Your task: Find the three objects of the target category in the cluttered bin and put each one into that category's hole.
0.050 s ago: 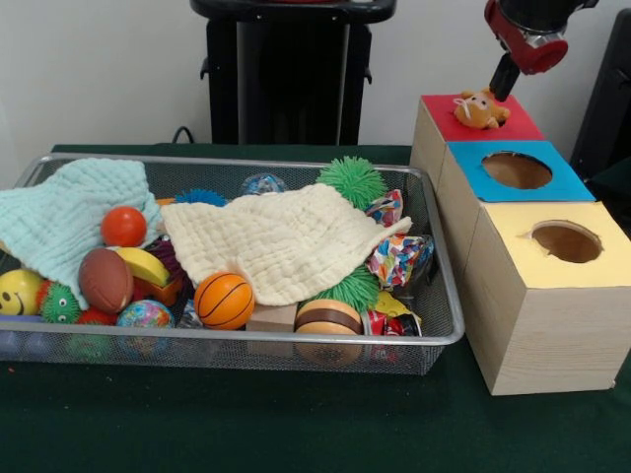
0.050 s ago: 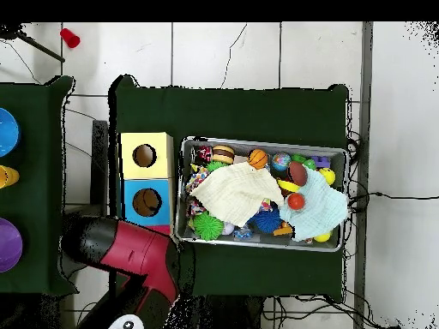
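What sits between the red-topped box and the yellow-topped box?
The blue-topped box, its round hole open, stands between the red-topped box and the yellow-topped box; the front view shows this.

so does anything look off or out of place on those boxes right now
Yes. A small orange stuffed animal sits on the red-topped box, lying over where its hole should be instead of dropped inside. The tool is right above it; its grip can't be judged. The blue-topped box and yellow-topped box show open holes.
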`<state>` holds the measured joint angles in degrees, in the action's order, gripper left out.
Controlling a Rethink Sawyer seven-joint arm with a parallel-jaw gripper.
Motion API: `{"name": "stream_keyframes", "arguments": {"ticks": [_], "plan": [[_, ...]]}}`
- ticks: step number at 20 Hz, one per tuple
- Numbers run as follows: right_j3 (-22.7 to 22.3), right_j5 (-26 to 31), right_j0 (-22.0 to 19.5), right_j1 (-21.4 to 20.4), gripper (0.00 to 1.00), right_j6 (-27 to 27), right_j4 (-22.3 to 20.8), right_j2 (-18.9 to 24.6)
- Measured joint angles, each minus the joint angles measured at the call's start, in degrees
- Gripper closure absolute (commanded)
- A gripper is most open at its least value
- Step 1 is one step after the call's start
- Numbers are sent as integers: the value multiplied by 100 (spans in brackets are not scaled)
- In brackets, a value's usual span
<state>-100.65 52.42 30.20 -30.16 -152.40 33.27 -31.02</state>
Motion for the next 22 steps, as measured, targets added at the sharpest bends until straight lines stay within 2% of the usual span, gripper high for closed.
{"name": "stream_keyframes", "arguments": {"ticks": [14,19,22], "plan": [[-113,-95,100,291,100,0,7,2],[-203,-500,97,298,100,0,124,120],[-352,-958,65,300,100,0,246,321]]}}
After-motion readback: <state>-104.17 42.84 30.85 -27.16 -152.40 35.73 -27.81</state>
